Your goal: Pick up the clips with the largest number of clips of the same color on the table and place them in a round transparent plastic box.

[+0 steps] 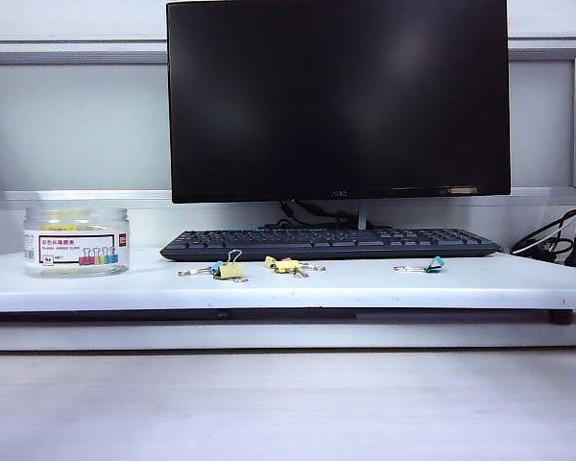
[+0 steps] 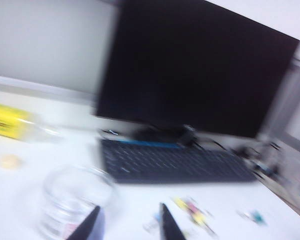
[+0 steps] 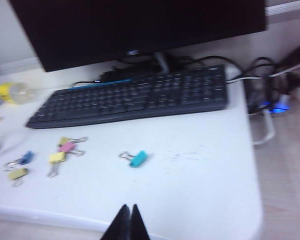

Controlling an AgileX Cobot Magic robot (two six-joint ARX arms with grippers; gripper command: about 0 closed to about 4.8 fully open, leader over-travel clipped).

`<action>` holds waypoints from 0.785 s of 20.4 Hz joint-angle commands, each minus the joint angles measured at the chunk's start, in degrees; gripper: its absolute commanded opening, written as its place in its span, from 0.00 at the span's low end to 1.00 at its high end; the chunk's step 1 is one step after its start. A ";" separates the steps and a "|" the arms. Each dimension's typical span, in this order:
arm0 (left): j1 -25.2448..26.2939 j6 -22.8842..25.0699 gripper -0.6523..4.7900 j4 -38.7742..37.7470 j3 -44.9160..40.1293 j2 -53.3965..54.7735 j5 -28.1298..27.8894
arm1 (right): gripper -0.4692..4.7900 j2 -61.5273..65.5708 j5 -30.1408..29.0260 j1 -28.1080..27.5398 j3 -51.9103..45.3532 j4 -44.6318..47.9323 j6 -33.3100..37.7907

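Pale-yellow clips [image 1: 232,271] [image 1: 280,263] lie on the white desk in front of the keyboard; in the right wrist view they show as separate yellow clips [image 3: 17,174] [image 3: 56,157] [image 3: 64,141]. The round transparent plastic box [image 1: 72,242] stands at the desk's left, and it shows blurred in the left wrist view [image 2: 77,200]. My left gripper [image 2: 129,220] hovers open between the box and the clips [image 2: 195,212], with nothing between its fingers. My right gripper [image 3: 128,215] is shut and empty, over the desk's front edge, apart from the clips. Neither gripper shows in the exterior view.
A black keyboard [image 1: 328,242] and a monitor [image 1: 338,96] stand behind the clips. A teal clip [image 3: 138,158], a pink clip [image 3: 67,147] and a blue clip [image 3: 26,158] lie among them. Cables [image 1: 557,245] crowd the right end. A yellow object [image 2: 7,120] lies far left.
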 commanded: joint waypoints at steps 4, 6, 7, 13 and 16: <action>-0.02 -2.67 0.41 -9.57 4.22 0.92 9.49 | 0.08 -0.13 -2.21 0.04 0.28 0.61 4.26; -0.02 -2.64 0.42 -11.85 6.23 3.15 11.93 | 0.08 -0.13 -3.26 0.07 0.28 0.61 5.46; -0.02 -2.60 0.42 -13.27 7.65 5.18 13.57 | 0.08 -0.13 -4.13 0.04 0.28 0.63 5.46; -0.04 2.45 0.42 -22.84 18.95 24.04 20.09 | 0.08 -0.13 -11.80 0.28 0.26 0.59 5.46; -0.04 8.33 0.42 -26.51 24.46 32.13 19.56 | 0.08 -0.13 -12.17 0.28 0.26 0.59 6.16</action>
